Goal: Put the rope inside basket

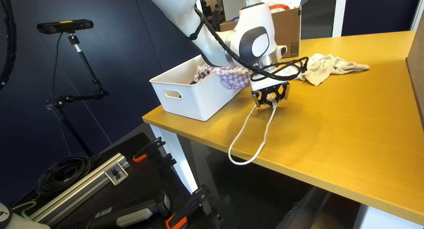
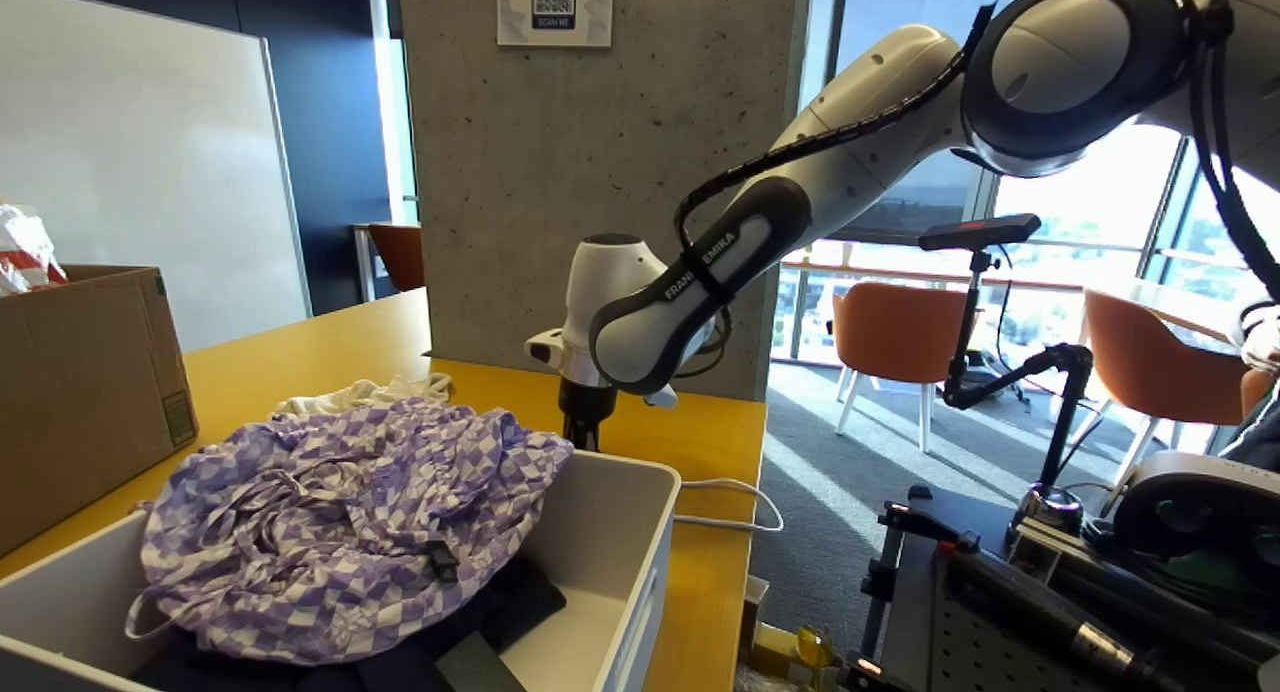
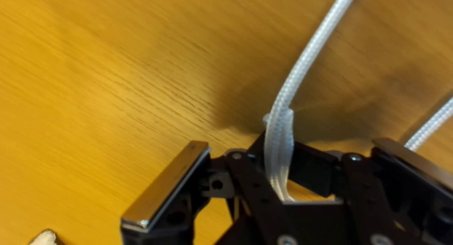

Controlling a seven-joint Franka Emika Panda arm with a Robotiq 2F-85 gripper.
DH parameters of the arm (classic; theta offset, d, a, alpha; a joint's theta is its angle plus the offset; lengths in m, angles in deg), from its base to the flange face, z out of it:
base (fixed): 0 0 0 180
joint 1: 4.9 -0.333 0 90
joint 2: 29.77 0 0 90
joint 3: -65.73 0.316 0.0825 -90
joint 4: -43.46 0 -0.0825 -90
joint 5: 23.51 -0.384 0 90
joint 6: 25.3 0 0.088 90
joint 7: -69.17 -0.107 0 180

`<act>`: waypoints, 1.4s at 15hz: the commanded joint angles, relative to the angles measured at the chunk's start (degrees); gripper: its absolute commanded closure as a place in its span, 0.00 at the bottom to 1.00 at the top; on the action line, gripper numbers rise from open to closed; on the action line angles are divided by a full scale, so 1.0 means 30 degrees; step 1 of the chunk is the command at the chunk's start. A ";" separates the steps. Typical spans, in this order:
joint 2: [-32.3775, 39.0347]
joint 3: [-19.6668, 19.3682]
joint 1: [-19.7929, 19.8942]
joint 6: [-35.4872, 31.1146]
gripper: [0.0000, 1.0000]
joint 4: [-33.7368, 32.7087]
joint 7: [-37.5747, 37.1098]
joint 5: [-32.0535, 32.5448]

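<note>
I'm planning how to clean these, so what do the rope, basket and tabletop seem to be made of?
The rope looks like braided synthetic cord, faintly glossy, from its fine weave; cotton is possible. The basket seems matte molded plastic, given its rounded corners and thin walls. The tabletop shows wood grain under a satin sheen, perhaps veneer or laminate.

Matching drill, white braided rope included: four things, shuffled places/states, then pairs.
1. White braided rope
2. Purple-and-white checkered fabric
3. Soft cream cloth
4. White rectangular plastic basket

A. crumpled on the yellow wooden table
B. has a handle slot
C. gripped by the black end effector
D. heaped in basket, overhanging rim

Pairs: 1C, 2D, 3A, 4B
</note>
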 commanded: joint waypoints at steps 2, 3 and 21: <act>-0.1844 -0.0684 -0.0431 0.0516 0.99 0.0988 -0.0350 0.0020; -0.2452 -0.0854 -0.0454 0.0620 0.99 0.1259 -0.0417 0.0112; -0.9848 -0.0592 -0.6324 0.6404 0.99 -0.3069 -0.2575 0.2856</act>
